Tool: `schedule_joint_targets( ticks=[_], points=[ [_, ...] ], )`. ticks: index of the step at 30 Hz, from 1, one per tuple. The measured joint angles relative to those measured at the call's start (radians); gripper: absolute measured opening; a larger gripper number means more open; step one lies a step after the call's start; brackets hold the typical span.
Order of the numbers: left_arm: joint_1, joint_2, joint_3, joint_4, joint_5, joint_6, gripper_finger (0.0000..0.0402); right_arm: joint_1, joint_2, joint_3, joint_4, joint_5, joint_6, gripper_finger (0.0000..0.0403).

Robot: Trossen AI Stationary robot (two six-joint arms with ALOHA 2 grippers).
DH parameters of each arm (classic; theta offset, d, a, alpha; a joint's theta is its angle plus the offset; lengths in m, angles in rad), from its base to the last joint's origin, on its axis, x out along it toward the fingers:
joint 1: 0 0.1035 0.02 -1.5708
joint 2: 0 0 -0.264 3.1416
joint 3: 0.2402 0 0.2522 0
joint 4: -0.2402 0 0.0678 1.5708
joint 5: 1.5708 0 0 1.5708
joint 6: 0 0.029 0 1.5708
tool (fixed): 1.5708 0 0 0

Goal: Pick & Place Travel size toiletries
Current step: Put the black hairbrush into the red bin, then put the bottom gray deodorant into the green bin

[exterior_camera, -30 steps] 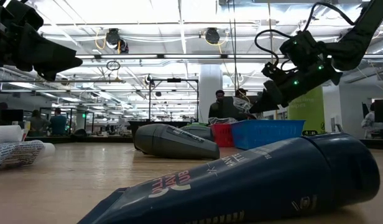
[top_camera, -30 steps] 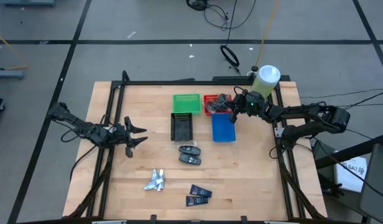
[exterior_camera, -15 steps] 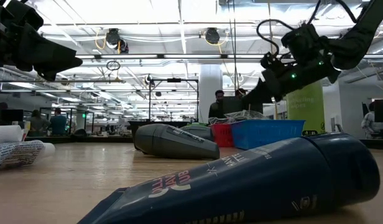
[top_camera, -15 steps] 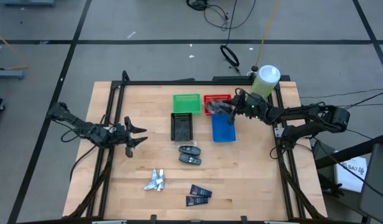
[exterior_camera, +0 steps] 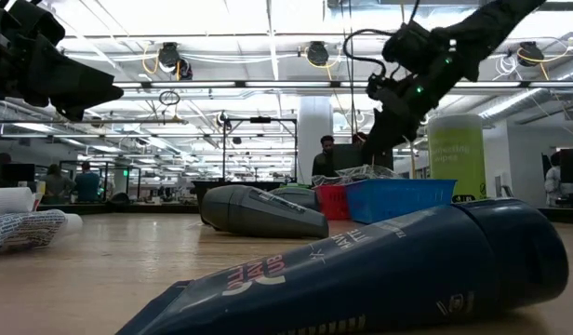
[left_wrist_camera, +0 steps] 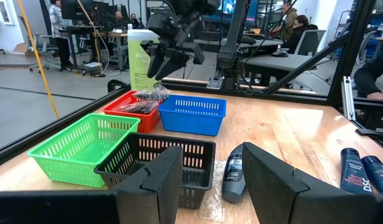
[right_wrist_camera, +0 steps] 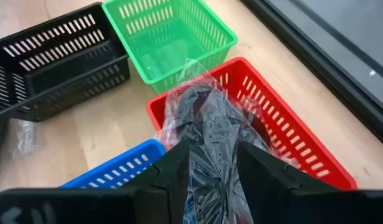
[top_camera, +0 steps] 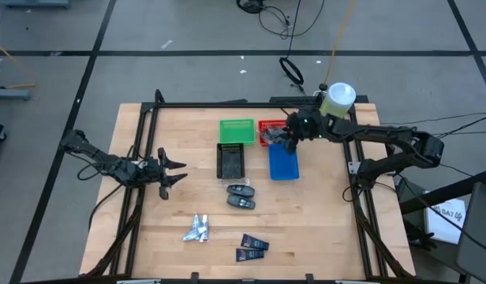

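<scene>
High view: red bin point(top_camera: 269, 127) beside blue bin point(top_camera: 283, 162)

Green bin point(top_camera: 236, 130), red bin point(top_camera: 271, 128), blue bin point(top_camera: 283, 162), black bin point(top_camera: 231, 161); navy packets point(top_camera: 251, 248) beside silver-white tubes point(top_camera: 197, 229).

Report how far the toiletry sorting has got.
Done: clear-wrapped dark items lie in the red basket; the green basket, black basket and blue basket look empty. In hand: nothing; the right gripper is open over the red basket. Left: two black oval pieces, silver-white tubes and two navy packets lie on the wooden table. The left gripper waits open.
</scene>
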Motion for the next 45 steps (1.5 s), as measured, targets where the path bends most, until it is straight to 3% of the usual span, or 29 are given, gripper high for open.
schedule_joint_targets(
  ticks=[11, 18, 22, 32, 36, 41, 45],
  points=[
    [0.0, 0.0, 0.0, 0.0, 0.0, 0.0, 0.0164, 0.0, 0.111, 0.02, -0.095, -0.005, -0.01, 0.0118],
    [0.0, 0.0, 0.0, 0.0, 0.0, 0.0, 0.0164, -0.001, 0.234, 0.021, -0.013, 0.004, -0.042, 0.0114],
    [0.0, 0.0, 0.0, 0.0, 0.0, 0.0, 0.0163, 0.0, 0.234, 0.02, 0.033, 0.047, -0.072, 0.0114],
    [0.0, 0.0, 0.0, 0.0, 0.0, 0.0, 0.0163, -0.001, 0.114, 0.02, 0.042, 0.052, -0.098, 0.0114],
    [0.0, 0.0, 0.0, 0.0, 0.0, 0.0, 0.0163, 0.006, 0.035, 0.02, 0.028, 0.036, -0.027, 0.0114],
    [0.0, 0.0, 0.0, 0.0, 0.0, 0.0, 0.0164, 0.066, -0.095, -0.011, 0.062, -0.184, 0.021, 0.0114],
    [0.0, 0.0, 0.0, 0.0, 0.0, 0.0, 0.0163, 0.179, -0.207, -0.112, 0.189, -0.213, 0.078, 0.0107]
  ],
)
